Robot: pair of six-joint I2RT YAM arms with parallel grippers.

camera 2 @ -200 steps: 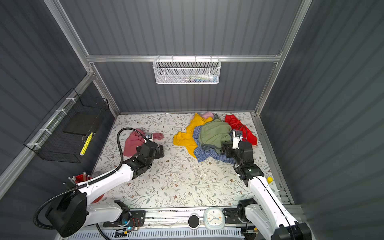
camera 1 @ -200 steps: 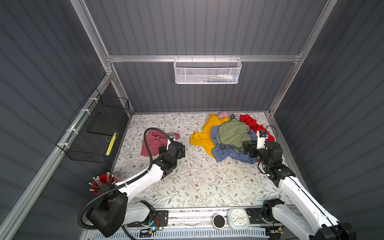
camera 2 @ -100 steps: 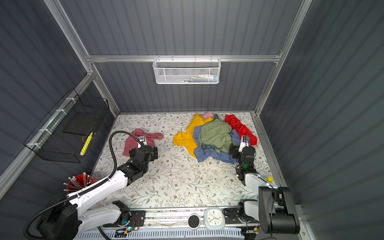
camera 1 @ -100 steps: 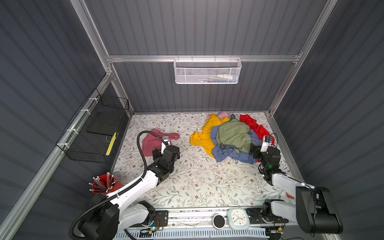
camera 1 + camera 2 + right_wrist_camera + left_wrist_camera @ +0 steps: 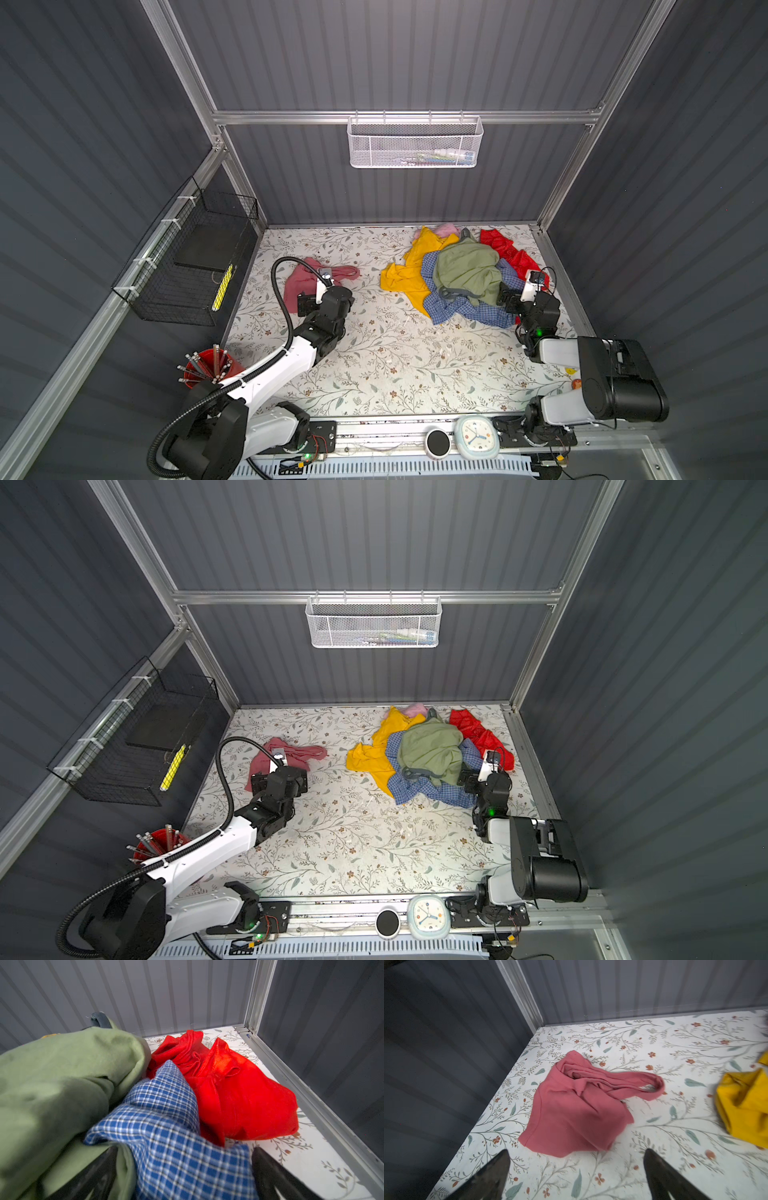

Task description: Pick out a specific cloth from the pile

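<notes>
Dusty rose cloth (image 5: pixel 296 282), many-coloured pile (image 5: pixel 465 270)
The cloth, centre left in both top views, is plain; the pile shows mustard yellow, sage green, blue-and-white check, bright red, pale pink; the table (image 5: pixel 374 357) is white with green-and-brown floral sprigs

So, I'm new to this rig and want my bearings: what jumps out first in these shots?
First the pile, a bright heap of mustard, sage green, blue-check and red clothes at the far right corner of the floral table. Next the dusty rose cloth, lying alone on the left side, apart from the heap, with the open left gripper just short of it.
</notes>
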